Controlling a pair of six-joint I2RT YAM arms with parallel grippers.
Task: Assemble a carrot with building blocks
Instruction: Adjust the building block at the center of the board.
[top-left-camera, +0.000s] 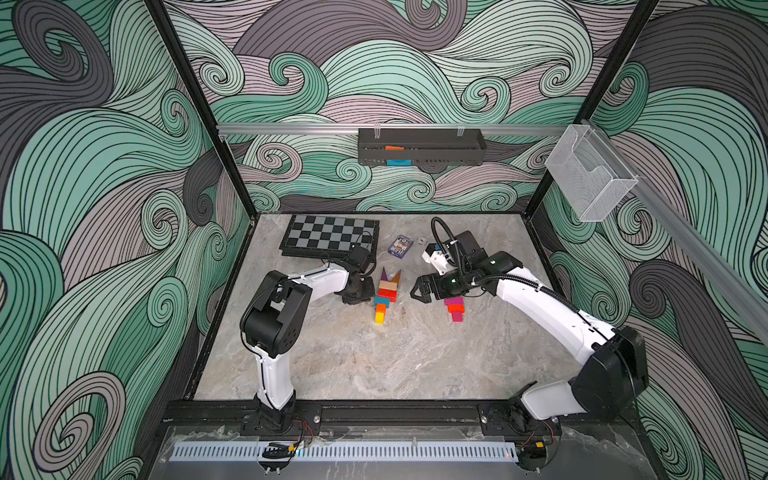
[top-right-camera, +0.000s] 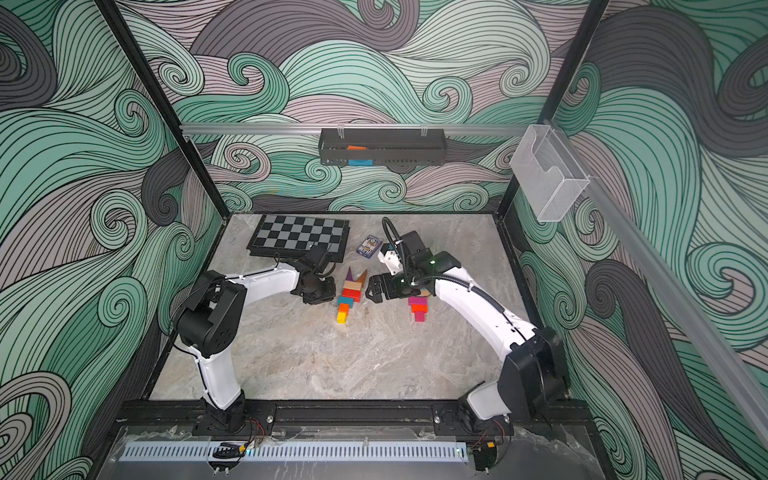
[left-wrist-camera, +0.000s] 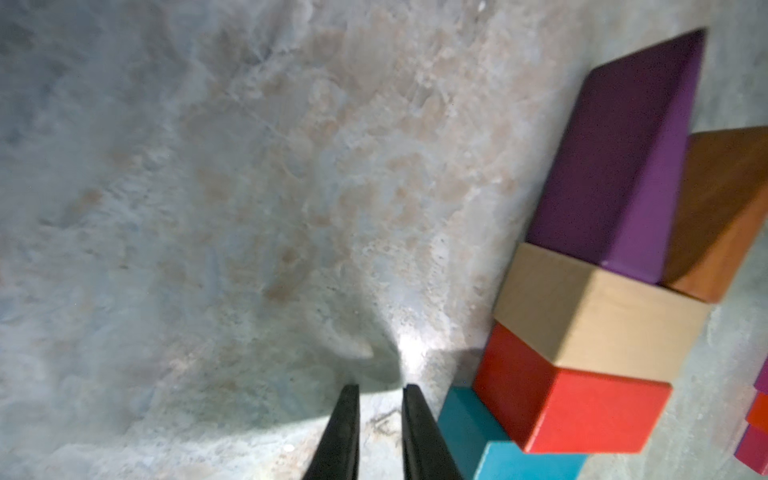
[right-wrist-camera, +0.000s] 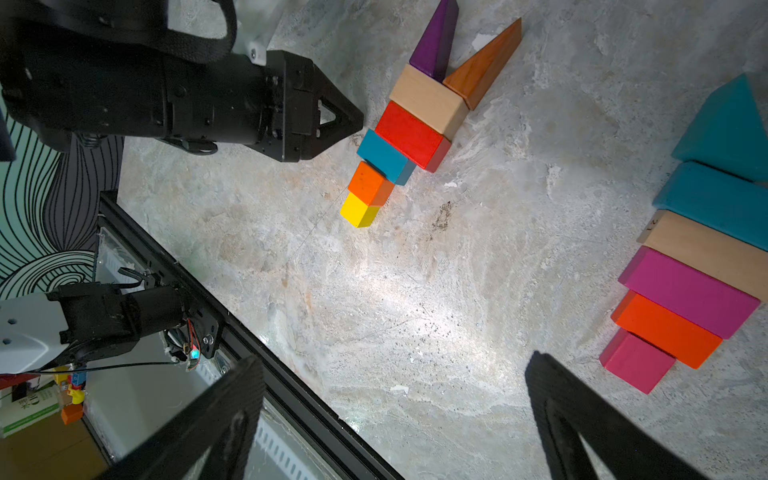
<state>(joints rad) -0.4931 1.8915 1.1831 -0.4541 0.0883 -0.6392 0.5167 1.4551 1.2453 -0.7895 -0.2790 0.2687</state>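
With the left end effector (left-wrist-camera: 380, 390) pinched shut and empty just beside the teal cuboid (left-wrist-camera: 473, 419) of the carrot row (right-wrist-camera: 415, 133), and the right end effector (right-wrist-camera: 395, 365) gaping wide nearby, these light, stiff, smooth-painted wooden blocks (top-right-camera: 351, 294) probably slide easily, so grip across flat parallel sides.

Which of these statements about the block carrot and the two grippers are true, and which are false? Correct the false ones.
1. The left gripper is shut. True.
2. The yellow cube touches the orange cube. True.
3. The right gripper grips a block. False: it is open and holds nothing.
4. The purple wedge touches the red block. False: the beige block lies between them.
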